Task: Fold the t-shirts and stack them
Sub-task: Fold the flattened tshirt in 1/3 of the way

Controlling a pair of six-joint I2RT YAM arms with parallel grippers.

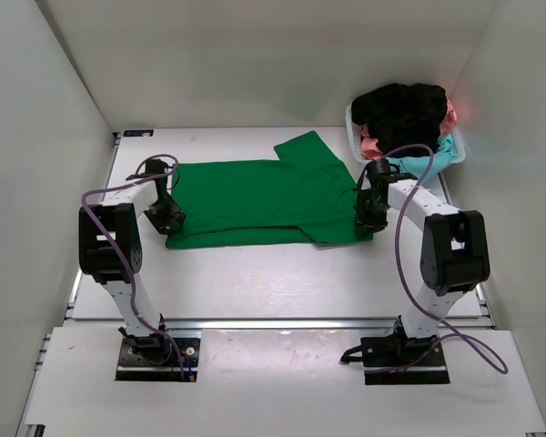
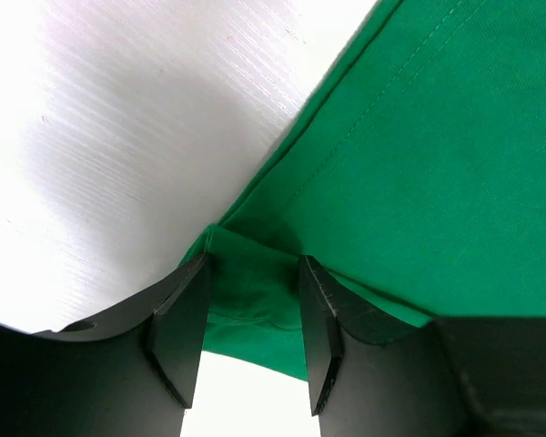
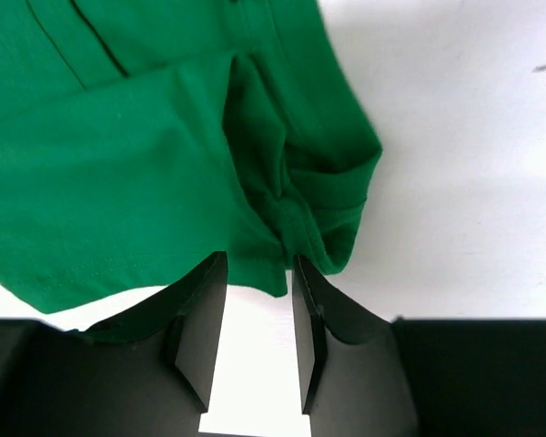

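Note:
A bright green t-shirt (image 1: 255, 200) lies folded lengthwise across the table, one sleeve (image 1: 305, 147) pointing to the back. My left gripper (image 1: 170, 218) is low at its left end. In the left wrist view that gripper (image 2: 253, 273) is open, its jaws standing either side of a turned-up corner of the green cloth (image 2: 419, 164). My right gripper (image 1: 369, 217) is at the shirt's right end. It (image 3: 259, 264) is open too, with a bunched fold of the green shirt (image 3: 118, 164) reaching just to its fingertips. White table shows between both pairs of fingers.
A white basket (image 1: 459, 147) stands at the back right corner, holding a black t-shirt (image 1: 402, 111), a pink one (image 1: 371, 146) and a light teal one (image 1: 419, 164). White walls enclose the table on the left, back and right.

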